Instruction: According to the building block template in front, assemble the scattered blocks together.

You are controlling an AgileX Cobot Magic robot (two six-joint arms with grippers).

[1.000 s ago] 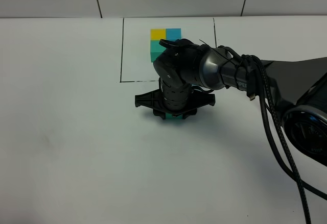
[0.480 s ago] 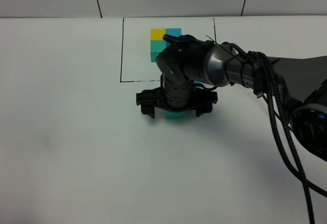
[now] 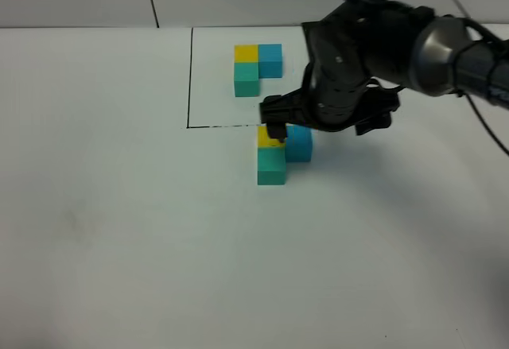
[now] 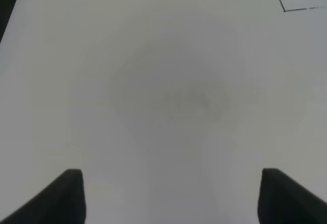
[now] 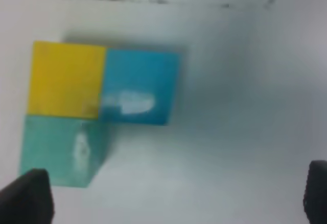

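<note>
Table (image 3: 119, 230): white surface carrying everything, with a thin black-line rectangle (image 3: 189, 79) drawn toward the far side
Right arm (image 3: 429, 47): black, reaching in from the right of the high view, wrist above the table near the rectangle's front line
Right gripper (image 3: 326, 122): raised above the table, jaws spread wide, holding nothing; one fingertip overlaps the yellow cube in the high view
Left gripper (image 4: 171, 196): only two dark fingertips show in its wrist view, well apart, over bare table, nothing between them
Building block template (image 3: 256, 66): inside the rectangle; yellow and blue cubes side by side, teal-green in front of the yellow
Scattered blocks (image 3: 278, 152): just outside the rectangle's front line, touching in an L
Yellow cube (image 5: 66, 78): beside the blue cube (image 5: 138, 86)
Teal-green cube (image 5: 59, 150): against the yellow one's near face
</note>
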